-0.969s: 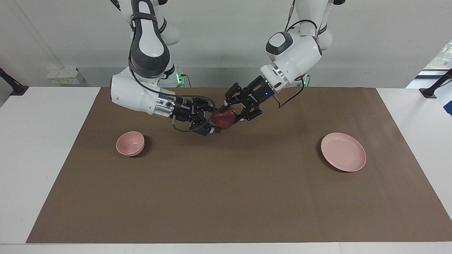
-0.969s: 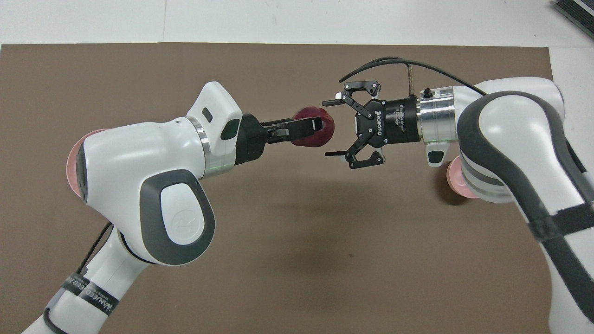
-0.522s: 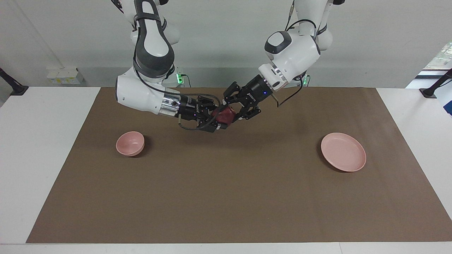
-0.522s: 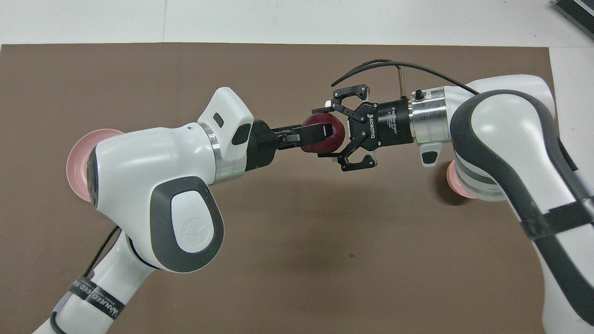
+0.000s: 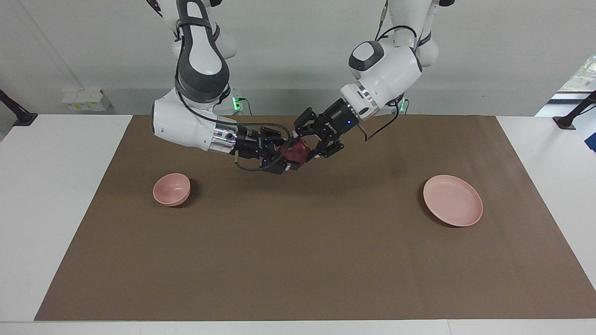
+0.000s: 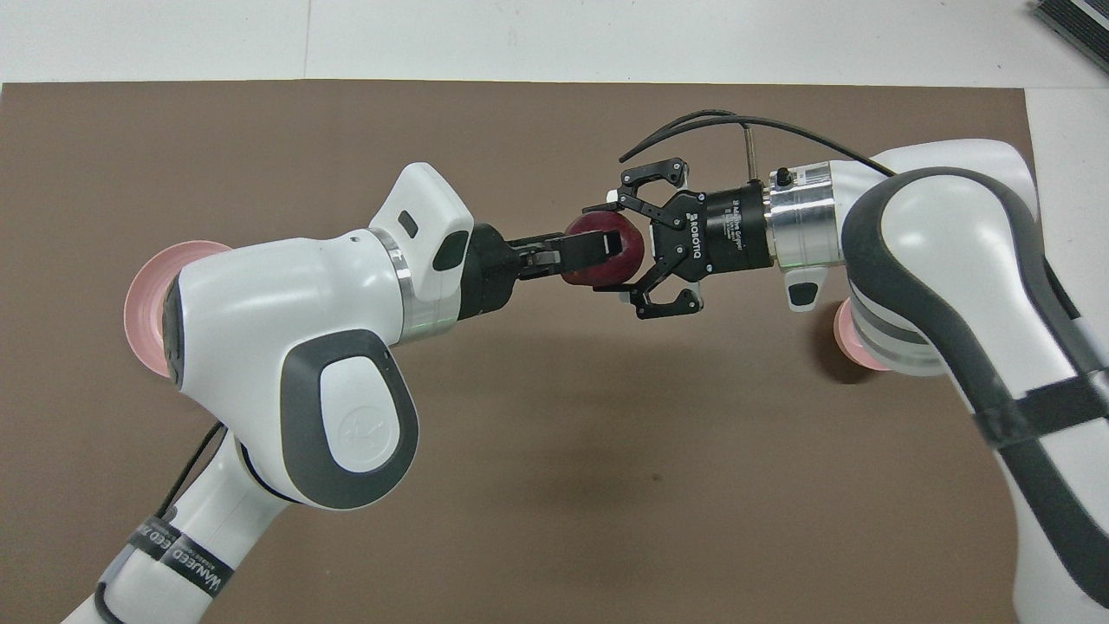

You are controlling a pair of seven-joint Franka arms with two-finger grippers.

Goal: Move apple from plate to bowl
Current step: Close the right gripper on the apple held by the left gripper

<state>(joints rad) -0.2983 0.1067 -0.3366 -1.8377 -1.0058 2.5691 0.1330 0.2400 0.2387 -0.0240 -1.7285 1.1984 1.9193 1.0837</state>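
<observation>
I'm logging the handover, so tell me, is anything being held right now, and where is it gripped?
The apple, in the air over the mat: the left gripper is shut on it, with a finger across its top, and the right gripper is closing on its sides.

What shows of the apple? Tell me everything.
The apple is small, round and dark red. It is up in the air over the brown mat, about midway between the bowl and the plate, in neither. The left gripper is shut on it from the plate's end of the table; the right gripper is closing on it from the bowl's end. They cover much of it.
</observation>
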